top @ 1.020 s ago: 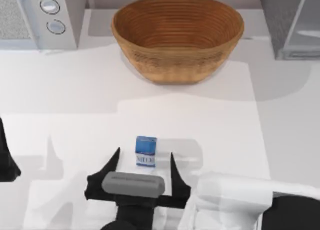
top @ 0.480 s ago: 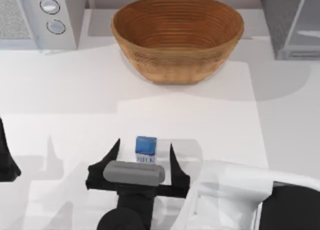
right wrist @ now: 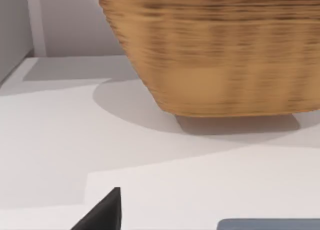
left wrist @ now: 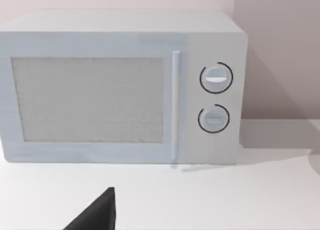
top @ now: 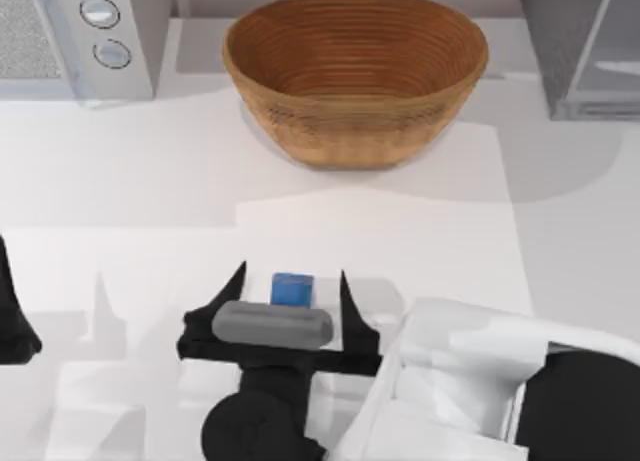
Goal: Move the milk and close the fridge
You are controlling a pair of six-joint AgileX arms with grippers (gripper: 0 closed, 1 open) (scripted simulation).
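The milk (top: 292,289) stood on the counter (top: 150,181), between the spread, open jaws of the right gripper (top: 291,287), not yet gripped or moved. The fridge (top: 580,46) at the far right was still to be closed; whether the parked left gripper (top: 15,326) was open could not be told.

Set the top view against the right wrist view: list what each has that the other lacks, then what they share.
Top view alone: the fridge at far right, the whole right gripper open with a finger on each side of the milk, and the parked left arm at the left edge.
Right wrist view alone: the basket's outer wall seen from the side, and the shadow at its foot.
Both: the microwave, the basket, the milk's blue top, the white table, and a dark finger of the right gripper.
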